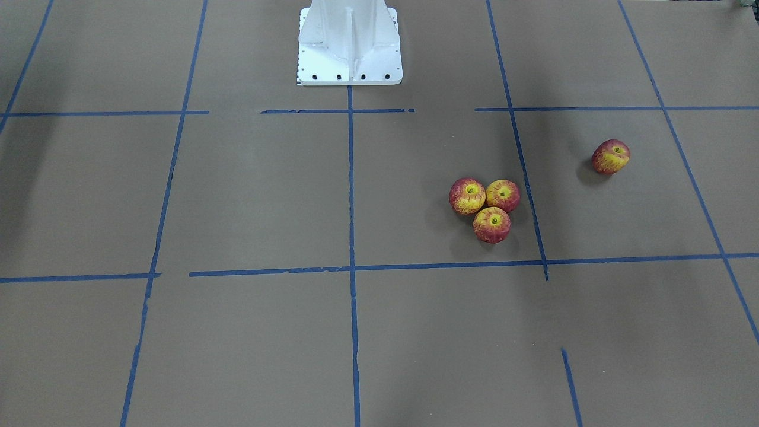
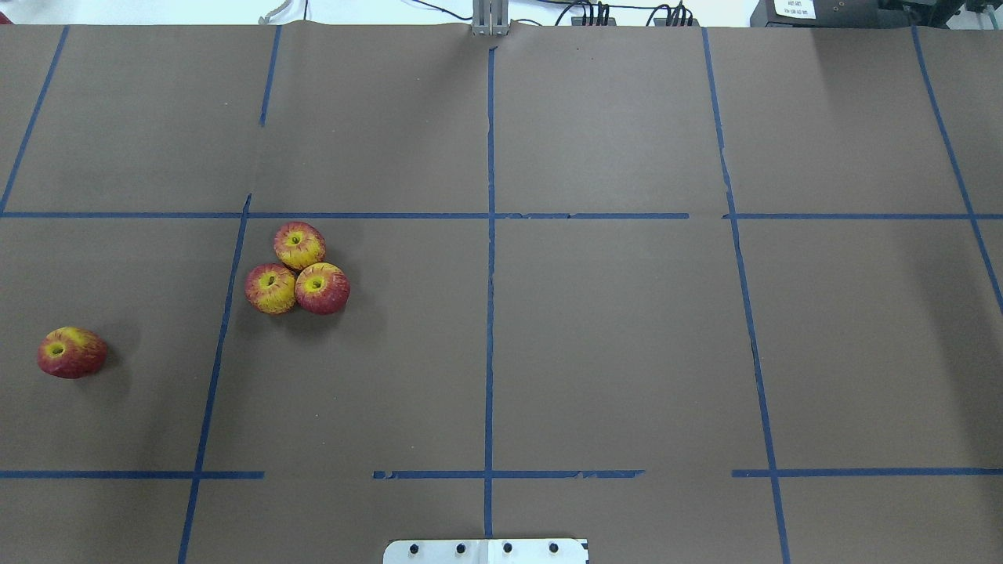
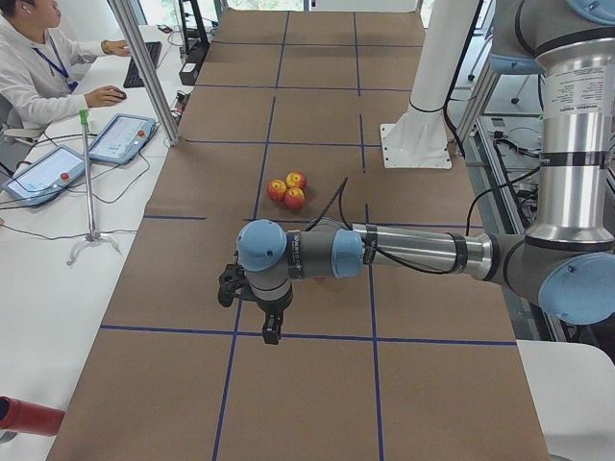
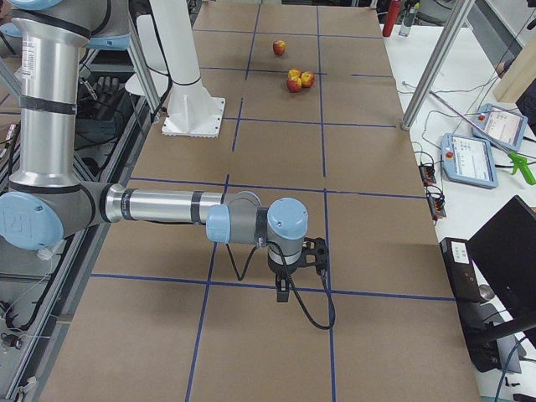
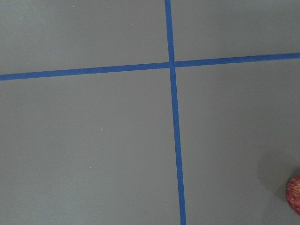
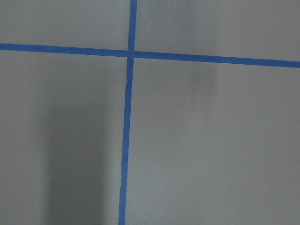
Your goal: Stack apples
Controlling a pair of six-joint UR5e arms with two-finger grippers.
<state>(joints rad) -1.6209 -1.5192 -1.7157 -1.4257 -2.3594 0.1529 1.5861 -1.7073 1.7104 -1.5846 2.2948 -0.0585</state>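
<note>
Three apples (image 2: 309, 283) are touching, left of centre in overhead frame | fourth apple (image 2: 71, 352) is lying apart, lower left | likely light, hard, roll-prone: pinch across widest sides | jaws: cannot tell

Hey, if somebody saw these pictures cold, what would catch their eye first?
Three apples pressed together in a tight triangle, stem ends up, on the robot's left half of the brown table with its blue tape grid. A fourth apple lies alone further left, tilted, nothing stacked yet. In the exterior left view, the left arm stretches out level over the table near that lone apple.
</note>
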